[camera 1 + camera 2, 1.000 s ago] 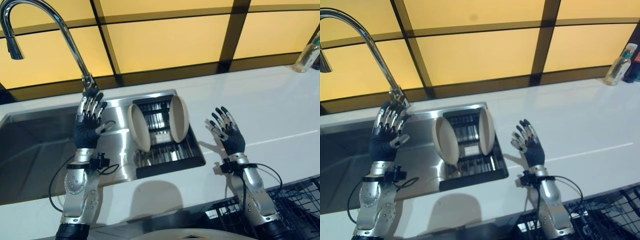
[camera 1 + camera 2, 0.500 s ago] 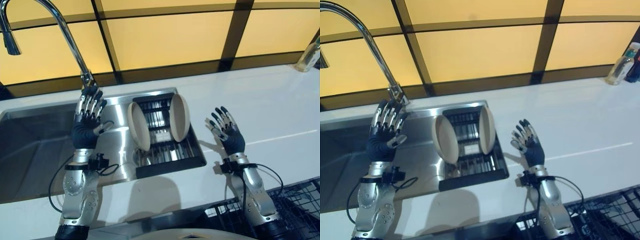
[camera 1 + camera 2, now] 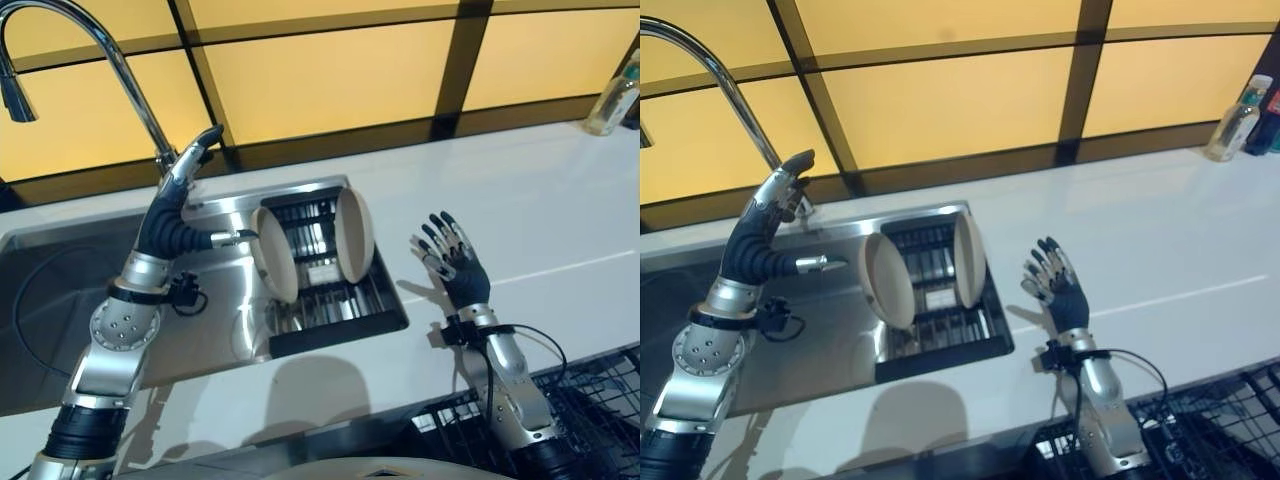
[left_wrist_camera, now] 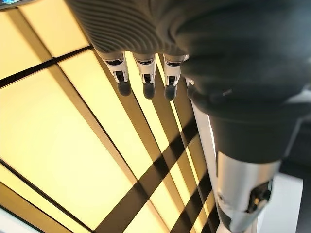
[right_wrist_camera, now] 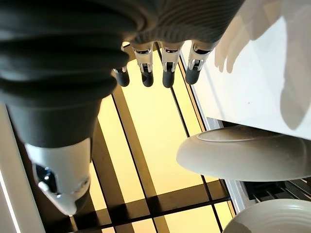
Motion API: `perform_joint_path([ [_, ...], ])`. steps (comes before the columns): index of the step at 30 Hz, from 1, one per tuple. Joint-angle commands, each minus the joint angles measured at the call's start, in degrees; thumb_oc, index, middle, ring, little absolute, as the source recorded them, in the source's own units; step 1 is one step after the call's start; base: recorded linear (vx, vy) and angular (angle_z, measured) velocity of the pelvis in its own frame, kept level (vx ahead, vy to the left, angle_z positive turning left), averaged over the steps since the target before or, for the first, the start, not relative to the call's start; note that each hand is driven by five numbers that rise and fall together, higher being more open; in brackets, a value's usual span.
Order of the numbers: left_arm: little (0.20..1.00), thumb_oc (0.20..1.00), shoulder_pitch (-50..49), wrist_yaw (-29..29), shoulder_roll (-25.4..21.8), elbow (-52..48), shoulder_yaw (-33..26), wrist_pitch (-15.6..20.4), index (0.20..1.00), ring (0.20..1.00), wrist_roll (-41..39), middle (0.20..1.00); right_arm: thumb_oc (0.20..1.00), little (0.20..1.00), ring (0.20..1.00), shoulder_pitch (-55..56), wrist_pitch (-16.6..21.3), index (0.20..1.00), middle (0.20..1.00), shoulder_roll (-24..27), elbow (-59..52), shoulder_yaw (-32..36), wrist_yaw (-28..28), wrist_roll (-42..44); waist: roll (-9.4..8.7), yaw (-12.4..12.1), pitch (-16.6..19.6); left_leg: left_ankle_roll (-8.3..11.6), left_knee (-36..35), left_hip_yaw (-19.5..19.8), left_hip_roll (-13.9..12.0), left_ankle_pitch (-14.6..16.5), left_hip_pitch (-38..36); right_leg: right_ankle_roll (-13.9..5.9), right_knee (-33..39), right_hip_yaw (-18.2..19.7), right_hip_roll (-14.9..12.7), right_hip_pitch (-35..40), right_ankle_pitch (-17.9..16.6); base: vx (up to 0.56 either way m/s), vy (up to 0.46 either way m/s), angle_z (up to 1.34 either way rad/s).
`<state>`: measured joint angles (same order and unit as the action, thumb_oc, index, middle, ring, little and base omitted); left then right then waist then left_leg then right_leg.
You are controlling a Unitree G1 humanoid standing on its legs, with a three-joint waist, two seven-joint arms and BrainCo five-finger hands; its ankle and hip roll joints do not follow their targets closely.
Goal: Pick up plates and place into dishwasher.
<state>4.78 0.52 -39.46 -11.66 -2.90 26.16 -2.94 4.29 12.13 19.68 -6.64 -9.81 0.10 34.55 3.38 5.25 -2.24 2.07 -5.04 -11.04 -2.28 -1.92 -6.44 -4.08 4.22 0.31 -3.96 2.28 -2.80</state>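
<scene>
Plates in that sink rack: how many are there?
2. Both stand on edge in the dark rack inside the sink's right end: the left plate near the robot's left hand, the right plate toward the counter. None seems hidden.

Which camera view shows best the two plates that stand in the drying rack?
The left eye view: both plates stand on edge in the rack, fully visible. The right eye view shows nearly the same. The right wrist view shows partial rims past the right hand; the left wrist view faces the wall.
</scene>
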Motion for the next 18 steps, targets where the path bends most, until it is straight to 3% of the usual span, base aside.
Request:
perform_joint_path([
  [1, 1.000, 1.000, 4.6, 2.8, -5.5, 4.1, -0.1, 0.6, 1.000, 1.000, 4.1, 1.000, 1.000, 1.000, 1.000, -4.4, 1.6, 1.000, 1.000, 0.6, -4.1, -0.9, 1.9, 1.4, -0.62, 1.2, 2.9, -0.45, 0.7, 2.9, -0.7, 2.4, 3.0, -5.00, -3.7, -1.3, -3.5, -1.9, 2.0, 0.03, 0.025, -0.02],
  [12, 1.000, 1.000, 16.5, 7.5, -26.3, 9.1, 5.9, -1.5, 1.000, 1.000, 17.1, 1.000, 1.000, 1.000, 1.000, -6.3, 0.9, 1.000, 1.000, 3.7, -3.7, -1.9, 0.2, 2.9, 1.29, 2.0, 2.9, -0.48, 0.9, 2.4, -0.5, 2.2, 3.0, -5.56, -3.4, -0.9, -3.7, -1.8, 1.7, 0.01, 0.014, -0.06],
  [18, 1.000, 1.000, 24.6, 15.7, -31.6, 8.2, 13.6, -3.9, 1.000, 1.000, 17.2, 1.000, 1.000, 1.000, 1.000, -7.2, 2.0, 1.000, 1.000, 4.5, -2.9, -3.5, -1.5, 2.9, 1.77, 1.9, 2.7, -0.37, 1.0, 3.0, -0.3, 2.2, 3.2, -5.68, -3.5, -1.5, -3.6, -1.7, 1.7, 0.00, 0.000, 0.00],
])
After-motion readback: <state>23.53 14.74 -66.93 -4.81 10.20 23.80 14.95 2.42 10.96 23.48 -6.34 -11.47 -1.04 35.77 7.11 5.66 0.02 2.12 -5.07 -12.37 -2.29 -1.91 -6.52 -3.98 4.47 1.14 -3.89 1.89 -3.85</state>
